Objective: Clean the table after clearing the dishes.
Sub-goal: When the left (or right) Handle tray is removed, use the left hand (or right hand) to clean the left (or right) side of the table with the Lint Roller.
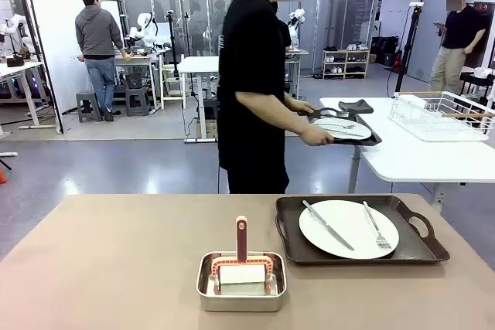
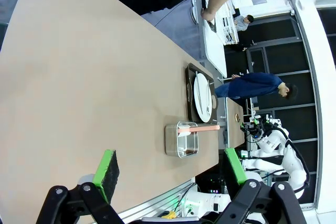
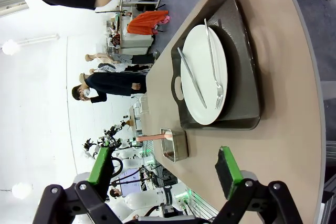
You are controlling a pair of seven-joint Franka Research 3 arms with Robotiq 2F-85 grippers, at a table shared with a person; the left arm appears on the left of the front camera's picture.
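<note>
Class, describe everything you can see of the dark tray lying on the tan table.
The tray is dark brown and rectangular, with rounded corners, a raised rim and cut-out handles at its ends; it looks like plastic. It lies flat on the table, right of the middle, holding a white plate that bears a knife and fork.

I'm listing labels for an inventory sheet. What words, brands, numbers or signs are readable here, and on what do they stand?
None can be read.
The tray, plate, steel pan and roller handle show no print.
Anything in the room behind is too small or blurred to read.
</note>
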